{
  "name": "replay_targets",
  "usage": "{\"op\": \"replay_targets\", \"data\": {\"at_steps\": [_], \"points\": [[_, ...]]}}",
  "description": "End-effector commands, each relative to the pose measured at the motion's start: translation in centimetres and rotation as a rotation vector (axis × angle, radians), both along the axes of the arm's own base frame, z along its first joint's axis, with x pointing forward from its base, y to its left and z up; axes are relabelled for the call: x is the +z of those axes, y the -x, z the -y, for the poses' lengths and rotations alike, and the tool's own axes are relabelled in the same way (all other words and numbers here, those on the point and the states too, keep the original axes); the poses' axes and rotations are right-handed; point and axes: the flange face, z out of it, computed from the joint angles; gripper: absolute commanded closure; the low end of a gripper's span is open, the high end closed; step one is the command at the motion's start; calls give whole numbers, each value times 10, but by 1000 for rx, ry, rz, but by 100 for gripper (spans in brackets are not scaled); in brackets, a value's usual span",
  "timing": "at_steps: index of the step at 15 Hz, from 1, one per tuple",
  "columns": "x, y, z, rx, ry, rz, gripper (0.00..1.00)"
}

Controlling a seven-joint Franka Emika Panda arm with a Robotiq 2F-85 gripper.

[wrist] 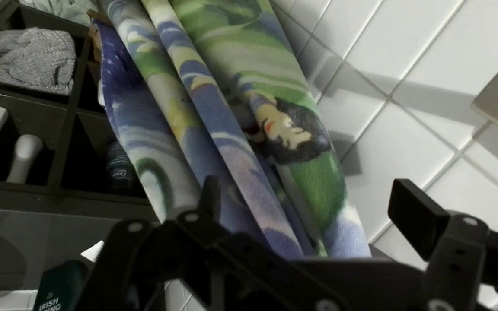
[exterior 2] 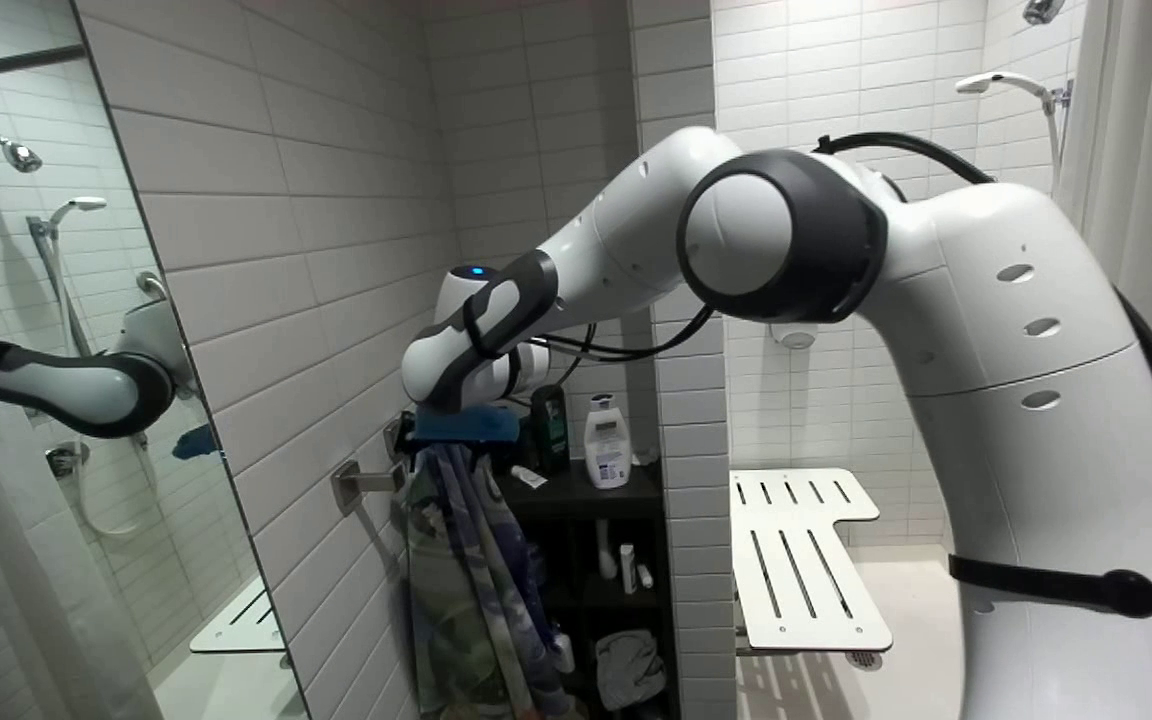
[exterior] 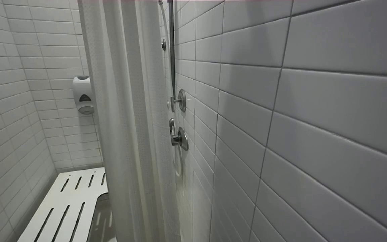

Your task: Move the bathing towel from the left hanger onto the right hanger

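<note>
While the wrist view shows pincer (wrist: 311, 201) spread, towel (wrist: 227, 129) beyond, an exterior view adds a mirror (exterior 2: 106, 480)

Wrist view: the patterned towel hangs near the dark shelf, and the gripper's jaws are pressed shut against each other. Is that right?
Not quite: the gripper is open; the wrist view shows its jaws standing wide apart. The rest holds: the patterned towel hangs near the dark shelf.
</note>
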Motion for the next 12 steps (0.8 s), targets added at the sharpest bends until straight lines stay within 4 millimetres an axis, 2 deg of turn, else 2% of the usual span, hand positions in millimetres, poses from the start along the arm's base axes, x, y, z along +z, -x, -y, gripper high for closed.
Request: {"op": "replay_targets", "data": {"at_steps": [1,7,12], "points": [[2,-19,-5,15,27,7,0],[-9,-39,-14,26,44,-18,0],[-15,-58,-11,10,58,-20,0]]}}
